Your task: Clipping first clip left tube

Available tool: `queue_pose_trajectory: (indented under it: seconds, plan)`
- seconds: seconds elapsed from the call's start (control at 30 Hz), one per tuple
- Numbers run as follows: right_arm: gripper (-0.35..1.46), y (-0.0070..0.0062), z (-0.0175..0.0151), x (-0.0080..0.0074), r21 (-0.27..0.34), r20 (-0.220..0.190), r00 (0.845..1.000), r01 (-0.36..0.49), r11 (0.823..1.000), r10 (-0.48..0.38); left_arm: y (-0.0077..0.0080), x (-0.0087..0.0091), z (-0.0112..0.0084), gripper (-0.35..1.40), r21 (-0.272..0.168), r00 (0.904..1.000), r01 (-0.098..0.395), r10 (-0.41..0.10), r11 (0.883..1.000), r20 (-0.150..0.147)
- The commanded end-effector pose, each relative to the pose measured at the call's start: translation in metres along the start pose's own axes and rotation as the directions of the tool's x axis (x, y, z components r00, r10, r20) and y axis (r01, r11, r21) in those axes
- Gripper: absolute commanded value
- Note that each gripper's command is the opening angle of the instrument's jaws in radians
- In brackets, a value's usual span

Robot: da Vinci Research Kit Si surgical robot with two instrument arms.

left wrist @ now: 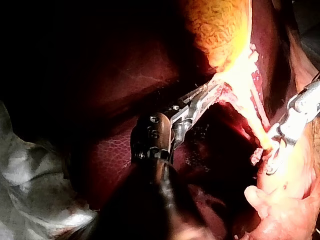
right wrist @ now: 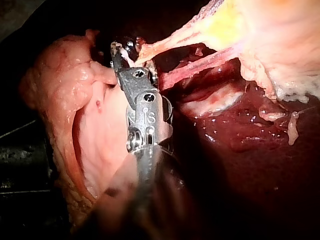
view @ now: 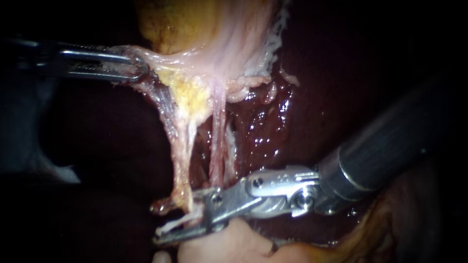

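clearly 2 tubes (view: 181,146) (view: 217,146) w/ 2 instruments (view: 132,68) (view: 187,218)

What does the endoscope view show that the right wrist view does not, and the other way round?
Endoscope only: the left instrument, jaws shut on stretched tissue below the gallbladder. Right wrist only: the full pale tissue fold beside the right instrument. Both: that instrument at the lower end of the left tube, and the liver.

no label, brand or sign can be read on the tissue (view: 161,63); the only marks are small stamped characters on the left instrument (left wrist: 200,95) and the right instrument (right wrist: 127,57)
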Motion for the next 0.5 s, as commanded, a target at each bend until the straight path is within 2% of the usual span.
queue_pose_trajectory:
  seconds: [0.03, 0.23, 0.37, 0.5]
  plan:
    - [-0.01, 0.0001, -0.0001, 0.0001, 0.001, 0.001, 1.000, -0.004, 1.000, 0.004, 0.0000, 0.0000, 0.0000, -0.35, 0.000, 1.0000, 0.000, 0.000, 1.000, 0.000]
    - [-0.35, 0.0003, -0.0006, 0.0006, 0.000, -0.002, 1.000, -0.013, 1.000, 0.013, 0.0000, 0.0000, 0.0000, -0.35, 0.000, 1.0000, 0.000, 0.000, 1.000, 0.000]
    - [-0.35, 0.0003, -0.0009, 0.0008, -0.003, 0.007, 0.995, -0.104, 0.995, 0.104, 0.0000, 0.0000, 0.0000, -0.35, 0.000, 1.0000, 0.000, 0.000, 1.000, 0.000]
    - [-0.35, 0.0003, -0.0009, 0.0008, 0.018, 0.039, 0.994, -0.106, 0.994, 0.105, 0.0000, 0.0000, 0.0000, -0.35, 0.000, 1.0000, 0.000, 0.000, 1.000, 0.000]
